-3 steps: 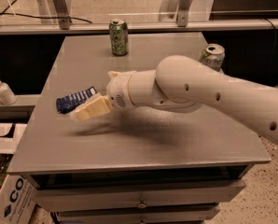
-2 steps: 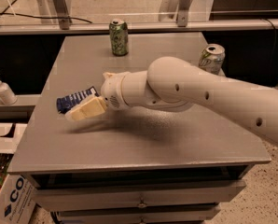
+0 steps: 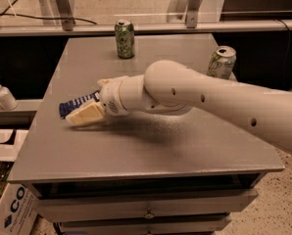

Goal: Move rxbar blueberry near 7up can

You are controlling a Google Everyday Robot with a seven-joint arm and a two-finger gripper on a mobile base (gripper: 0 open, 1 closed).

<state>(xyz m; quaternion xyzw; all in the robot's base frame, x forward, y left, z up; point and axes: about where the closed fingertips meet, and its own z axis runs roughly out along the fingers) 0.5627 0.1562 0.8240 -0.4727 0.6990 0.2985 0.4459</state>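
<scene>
The rxbar blueberry [image 3: 76, 103] is a dark blue wrapped bar with white lettering, lying on the left part of the grey table [image 3: 151, 151]. My gripper [image 3: 82, 111] reaches in from the right and sits right at the bar, its cream front part covering the bar's near edge. The bar's left end sticks out past it. The 7up can [image 3: 221, 62], silver-white with green markings, stands upright near the table's right edge, far to the right of the bar and behind my arm.
A darker mottled green can [image 3: 124, 39] stands at the back middle of the table. A soap pump bottle [image 3: 3, 95] stands on a ledge to the left. A cardboard box [image 3: 13, 209] sits on the floor at lower left. Drawers run under the tabletop.
My arm has shifted slightly left and lower at the bar. The bar stays in about the same spot on the table. The cans have not moved.
</scene>
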